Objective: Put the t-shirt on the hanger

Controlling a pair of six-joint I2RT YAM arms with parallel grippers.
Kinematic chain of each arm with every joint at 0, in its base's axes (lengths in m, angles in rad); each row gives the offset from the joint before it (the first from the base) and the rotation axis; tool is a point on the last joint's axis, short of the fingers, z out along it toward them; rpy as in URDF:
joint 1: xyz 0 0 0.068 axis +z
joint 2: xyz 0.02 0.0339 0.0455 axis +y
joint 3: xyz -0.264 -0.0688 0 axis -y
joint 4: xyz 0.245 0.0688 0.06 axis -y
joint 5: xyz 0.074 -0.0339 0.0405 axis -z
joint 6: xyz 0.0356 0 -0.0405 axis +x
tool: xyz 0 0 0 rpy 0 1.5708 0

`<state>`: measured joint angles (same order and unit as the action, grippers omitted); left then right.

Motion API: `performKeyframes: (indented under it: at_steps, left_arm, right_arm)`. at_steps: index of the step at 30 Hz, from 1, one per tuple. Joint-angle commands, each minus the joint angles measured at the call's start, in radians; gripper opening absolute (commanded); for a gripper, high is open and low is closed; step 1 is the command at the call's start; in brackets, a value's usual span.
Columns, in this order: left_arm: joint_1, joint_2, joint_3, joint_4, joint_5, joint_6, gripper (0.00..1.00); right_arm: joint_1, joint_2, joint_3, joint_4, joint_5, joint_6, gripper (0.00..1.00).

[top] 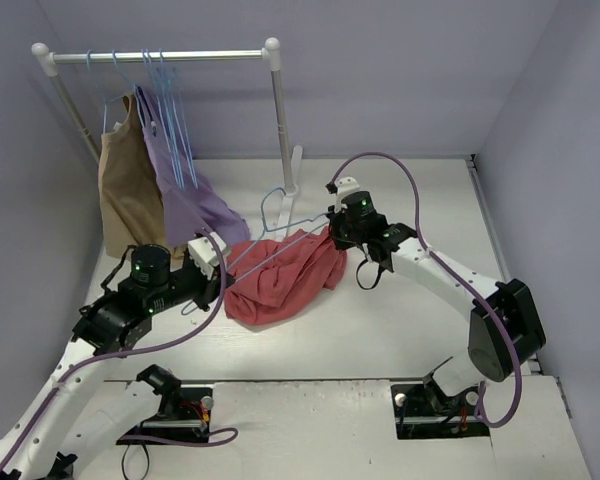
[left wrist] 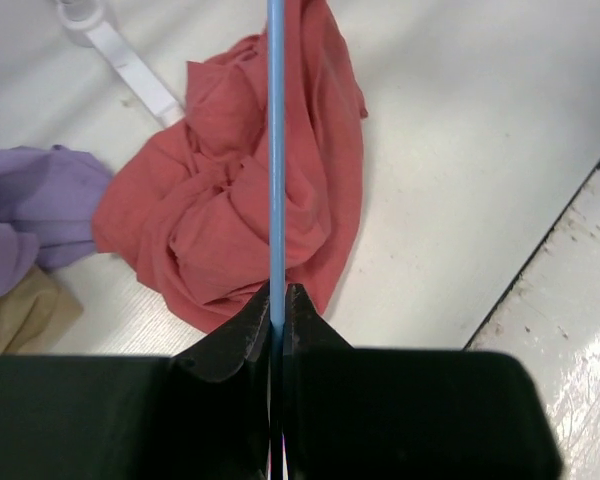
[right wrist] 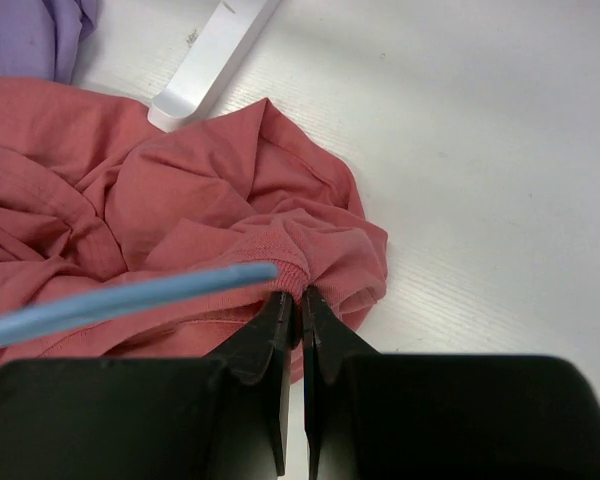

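The salmon-red t-shirt [top: 280, 282] lies crumpled on the white table, mid-left. A light-blue hanger [top: 280, 240] is held tilted above it, hook toward the back. My left gripper [top: 218, 265] is shut on the hanger's lower left end. In the left wrist view the blue bar [left wrist: 276, 150] runs straight up from the shut gripper [left wrist: 278, 292] over the t-shirt [left wrist: 220, 200]. My right gripper [top: 336, 236] sits at the t-shirt's right edge. In the right wrist view the gripper [right wrist: 302, 292] is pinching the ribbed collar of the t-shirt [right wrist: 130, 200], with the hanger's tip [right wrist: 130, 298] just beside it.
A white clothes rack [top: 160, 57] stands at the back left with several spare blue hangers [top: 170, 110], a tan garment [top: 128, 190] and a lilac-purple garment [top: 190, 195]. Its white foot [top: 295, 170] rests behind the t-shirt. Walls close in on the left, back and right.
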<state>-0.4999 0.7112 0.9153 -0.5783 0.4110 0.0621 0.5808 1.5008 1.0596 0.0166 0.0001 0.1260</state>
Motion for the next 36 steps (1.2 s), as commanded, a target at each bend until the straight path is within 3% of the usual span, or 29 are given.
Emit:
performKeyframes:
  at_steps: [1,19,36]
  left_arm:
    - [-0.042,0.030,0.010,0.072,-0.020,0.044,0.00]
    - [-0.054,0.035,-0.020,0.047,-0.046,0.027,0.00]
    - [-0.111,0.142,-0.042,0.173,-0.158,0.006,0.00]
  right_arm:
    - [-0.014,-0.007,0.054,-0.004,-0.023,-0.031,0.00]
    - [-0.098,0.023,0.077,-0.033,-0.051,-0.057,0.00]
    - [-0.095,-0.006,0.082,-0.043,-0.091,-0.047,0.00]
